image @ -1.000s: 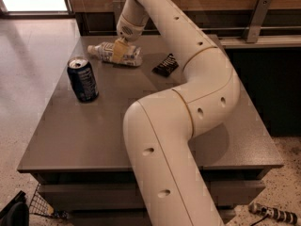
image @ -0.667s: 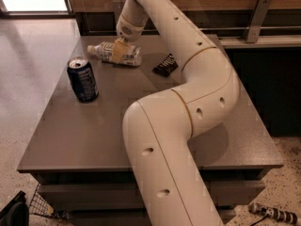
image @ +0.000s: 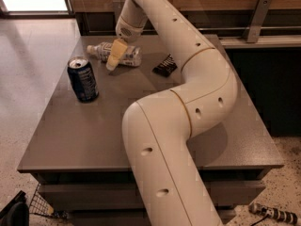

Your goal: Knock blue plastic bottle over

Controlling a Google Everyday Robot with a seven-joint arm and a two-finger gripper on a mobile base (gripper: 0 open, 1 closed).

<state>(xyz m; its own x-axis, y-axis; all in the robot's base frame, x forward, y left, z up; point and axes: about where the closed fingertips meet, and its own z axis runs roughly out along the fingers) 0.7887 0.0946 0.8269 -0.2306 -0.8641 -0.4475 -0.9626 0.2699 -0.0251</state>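
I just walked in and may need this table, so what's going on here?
A one-armed robot is reaching across the grey table to knock over the blue plastic bottle. The bottle lies on its side near the far edge, cap pointing left, so that looks done. The gripper hangs right at the bottle's middle. A blue soda can stands upright nearby, and a dark packet lies to the right.

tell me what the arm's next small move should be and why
Probably lift the gripper straight up and back from the blue plastic bottle. The bottle already lies on its side at the far part of the table, cap pointing left, with the gripper right at its middle. The soda can stands upright close by, so a sideways exit seems riskier.
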